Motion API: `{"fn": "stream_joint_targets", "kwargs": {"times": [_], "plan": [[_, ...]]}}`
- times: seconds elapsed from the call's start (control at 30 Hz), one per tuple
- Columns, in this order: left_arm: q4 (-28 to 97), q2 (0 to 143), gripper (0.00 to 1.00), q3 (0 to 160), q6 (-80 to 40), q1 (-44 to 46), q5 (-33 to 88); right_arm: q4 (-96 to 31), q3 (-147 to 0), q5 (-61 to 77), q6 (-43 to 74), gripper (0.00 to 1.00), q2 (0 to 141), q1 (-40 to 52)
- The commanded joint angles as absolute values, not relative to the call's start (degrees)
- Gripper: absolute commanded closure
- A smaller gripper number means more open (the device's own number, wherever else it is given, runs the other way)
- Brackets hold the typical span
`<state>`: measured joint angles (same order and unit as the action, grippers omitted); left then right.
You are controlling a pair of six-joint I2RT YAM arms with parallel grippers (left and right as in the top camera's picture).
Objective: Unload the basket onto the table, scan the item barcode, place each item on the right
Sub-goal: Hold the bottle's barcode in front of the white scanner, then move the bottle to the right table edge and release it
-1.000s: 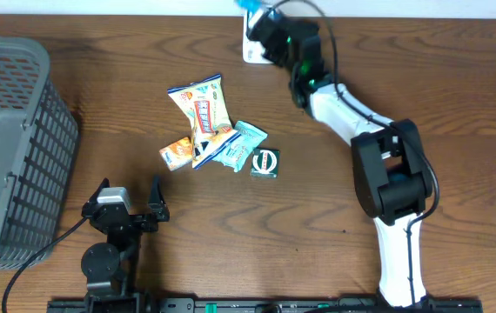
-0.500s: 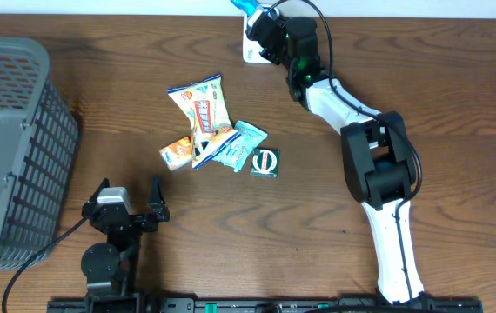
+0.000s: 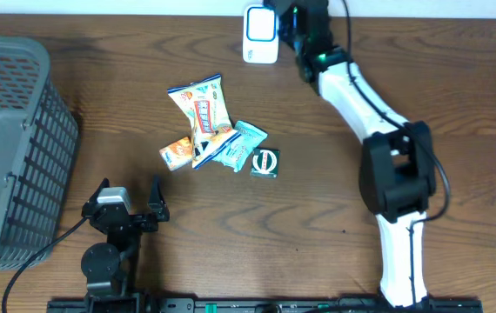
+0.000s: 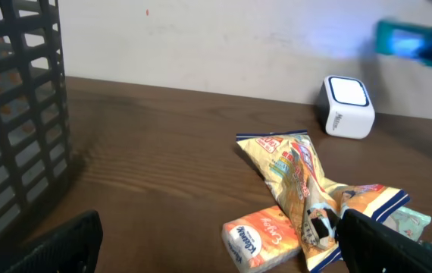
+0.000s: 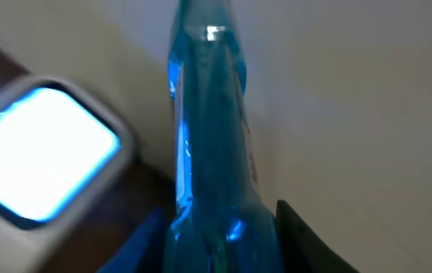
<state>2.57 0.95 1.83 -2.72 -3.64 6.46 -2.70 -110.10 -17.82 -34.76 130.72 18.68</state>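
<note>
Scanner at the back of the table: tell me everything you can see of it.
The scanner is a small white box with rounded corners, plastic by the look. A square window on its upper face glows pale blue-white. Dark print on one side is too small to read. It sits on the wooden table at the far edge, by the wall. Nothing touches it: the blue packet hangs in the air above and beside it.
</note>
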Motion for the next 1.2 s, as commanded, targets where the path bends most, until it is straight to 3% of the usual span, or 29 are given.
{"fn": "stream_joint_targets", "kwargs": {"times": [0.0, 0.3, 0.6, 0.83, 1.17], "plan": [[3.5, 0.7, 0.02, 0.3, -2.0, -3.5, 6.6, -7.2, -112.6, -33.3, -29.1, 0.99, 125.2, 14.7], [3.5, 0.7, 0.02, 0.3, -2.0, -3.5, 6.6, -26.5, -112.3, -36.3, -23.1, 0.99, 125.9, 0.2], [3.5, 0.7, 0.02, 0.3, -2.0, -3.5, 6.6, -35.9, -112.2, -32.6, -13.3, 0.99, 126.5, -23.6], [3.5, 0.7, 0.02, 0.3, -2.0, -3.5, 6.6, -37.3, -106.9, -25.7, -12.9, 0.99, 126.5, -33.6], [3.5, 0.7, 0.02, 0.3, -2.0, -3.5, 6.6, -32.5, -92.3, -18.9, -7.2, 0.95, 126.5, -40.2]]}}
